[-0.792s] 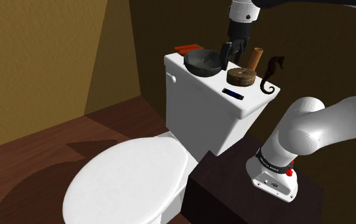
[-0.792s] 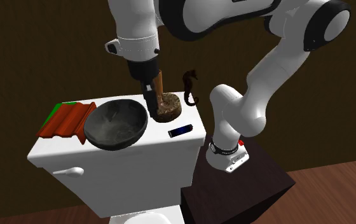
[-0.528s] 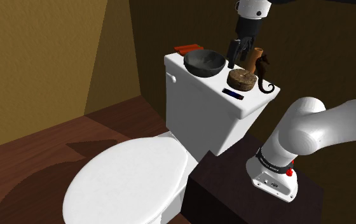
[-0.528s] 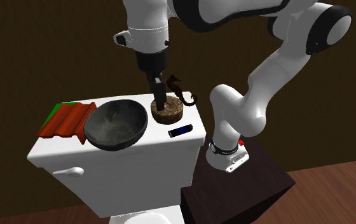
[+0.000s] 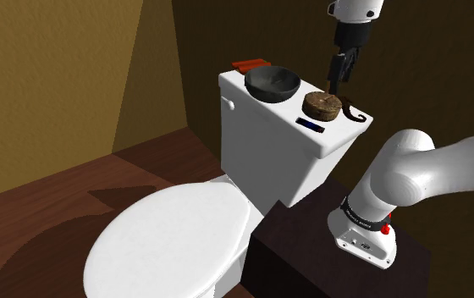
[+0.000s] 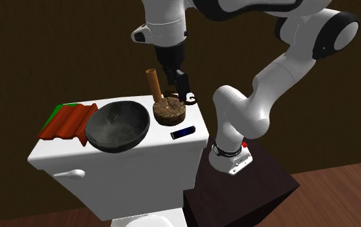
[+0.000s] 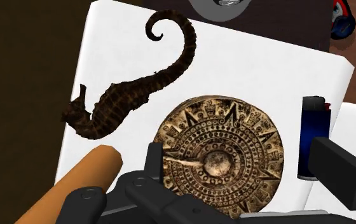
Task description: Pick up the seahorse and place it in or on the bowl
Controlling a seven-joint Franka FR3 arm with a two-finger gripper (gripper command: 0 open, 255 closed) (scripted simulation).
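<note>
A dark brown seahorse (image 7: 132, 89) lies on the white toilet tank lid (image 7: 253, 70), beside a round carved brown disc (image 7: 220, 156). My black gripper (image 7: 234, 153) hangs open above the disc and seahorse, holding nothing. In the shoulder view the gripper (image 5: 339, 72) hovers over the lid's right end, and the seahorse's curled tail (image 5: 358, 115) peeks out past the disc (image 5: 322, 104). The dark grey bowl (image 5: 272, 82) sits further left on the lid. In the second exterior view the gripper (image 6: 179, 80) is right of the bowl (image 6: 117, 126).
An upright brown cylinder (image 6: 153, 82) stands by the disc (image 6: 169, 111). A small blue lighter (image 6: 182, 133) lies near the lid's front edge, and a red ridged piece (image 6: 66, 120) lies beyond the bowl. The toilet seat (image 5: 172, 241) is below, with the dark stand (image 5: 311, 254) beside it.
The gripper has moved from beside the brown cylinder to the lid's seahorse end. The seahorse, upright before, now lies low on the lid.
</note>
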